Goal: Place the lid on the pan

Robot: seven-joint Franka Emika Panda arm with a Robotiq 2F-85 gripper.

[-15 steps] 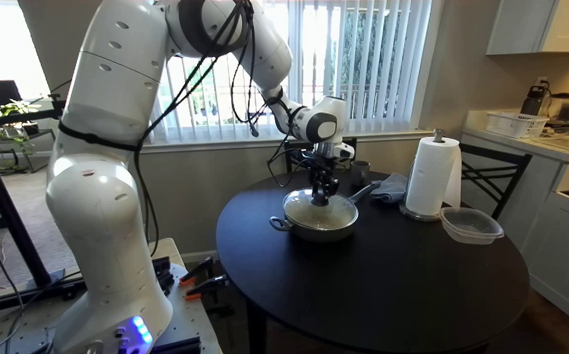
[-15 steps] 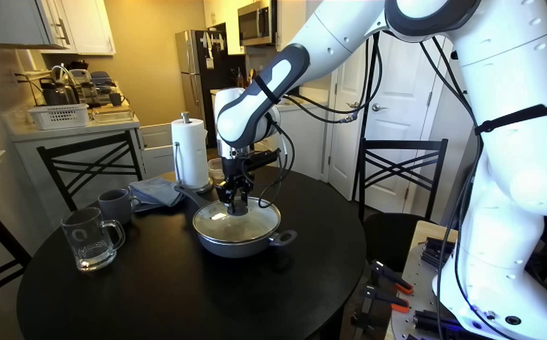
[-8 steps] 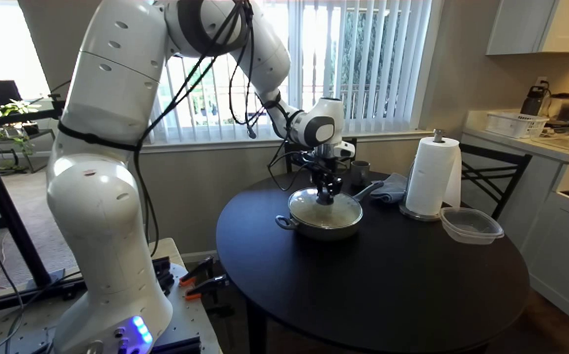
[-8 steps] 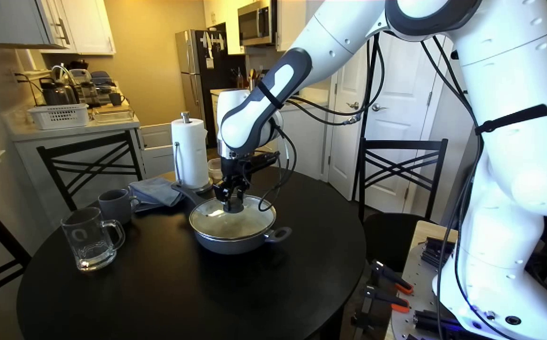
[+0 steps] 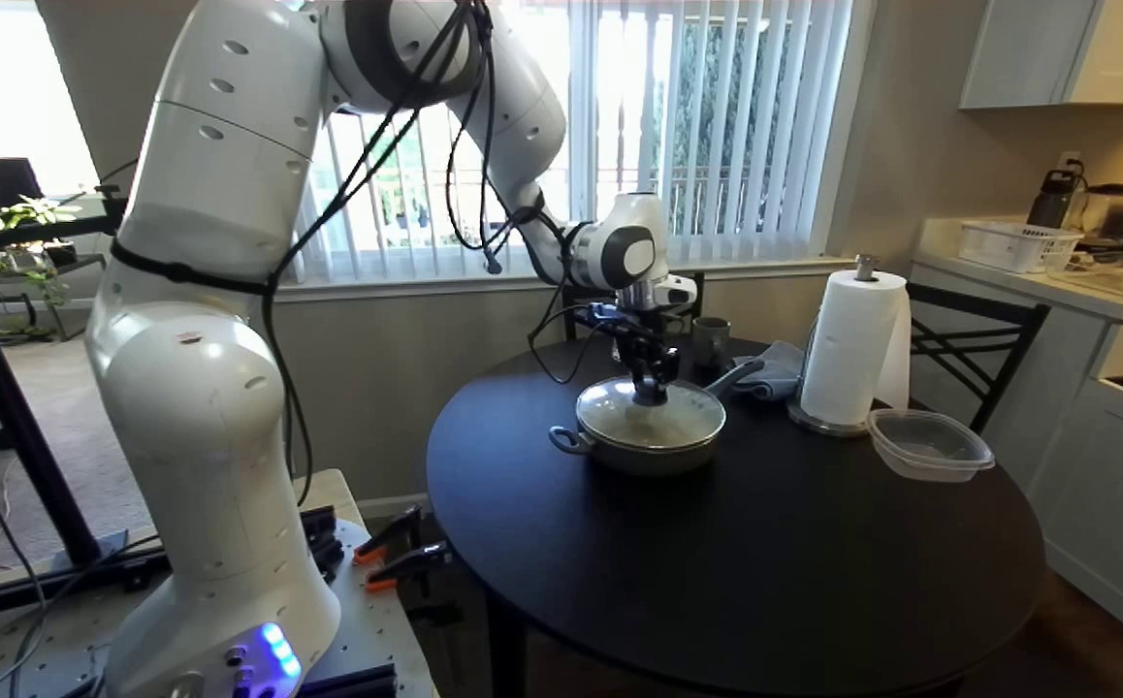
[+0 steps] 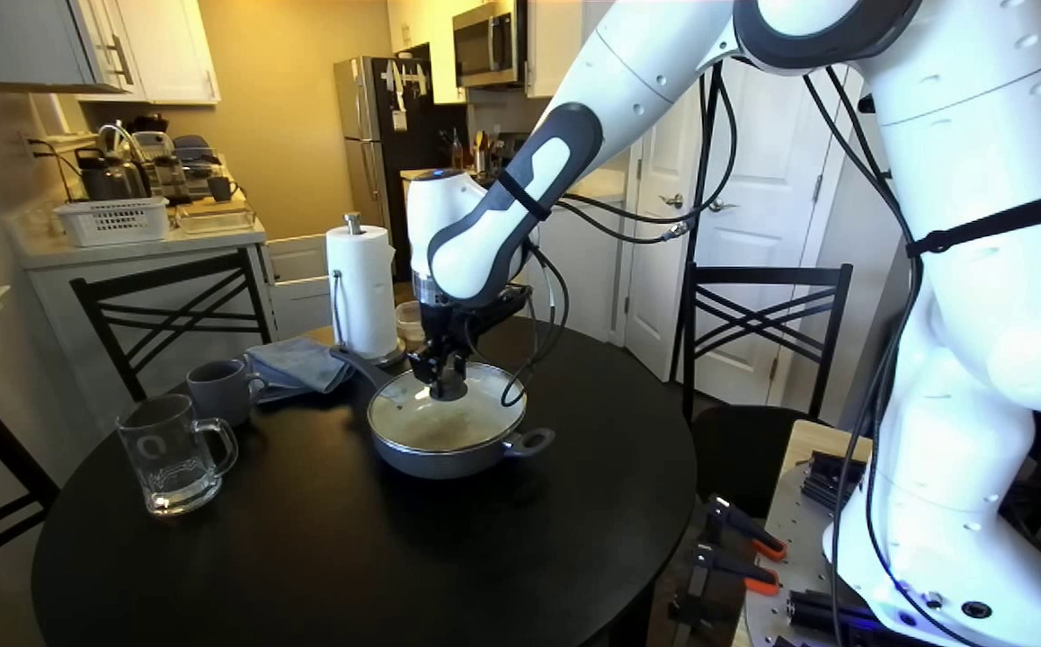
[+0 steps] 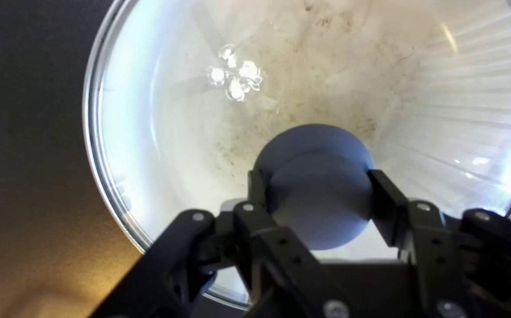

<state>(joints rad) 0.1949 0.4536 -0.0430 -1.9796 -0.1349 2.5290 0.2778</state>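
Observation:
The glass lid (image 5: 610, 414) with a thin metal rim lies over the pan (image 5: 647, 465) on the dark table. Both also show in an exterior view, the lid (image 6: 413, 424) on top and the grey pan wall (image 6: 435, 465) below. In the wrist view the pan's cream inside shows through the lid (image 7: 202, 132). My gripper (image 7: 316, 187) points down, with a finger on each side of the dark round knob (image 7: 319, 216), touching it. The gripper also shows in both exterior views (image 5: 652, 393) (image 6: 449, 379). The lid's rim looks seated along the pan's edge.
A glass mug (image 6: 177, 463), a grey mug (image 6: 219, 395) and a blue cloth (image 6: 296, 368) stand near the pan's long handle (image 6: 360, 367). A paper towel roll (image 5: 852, 349) and a clear plastic container (image 5: 930, 451) are farther along the table.
My gripper, the lid and the pan have shifted together a short way across the table, toward the paper towel side. The fingers have stayed at the knob.

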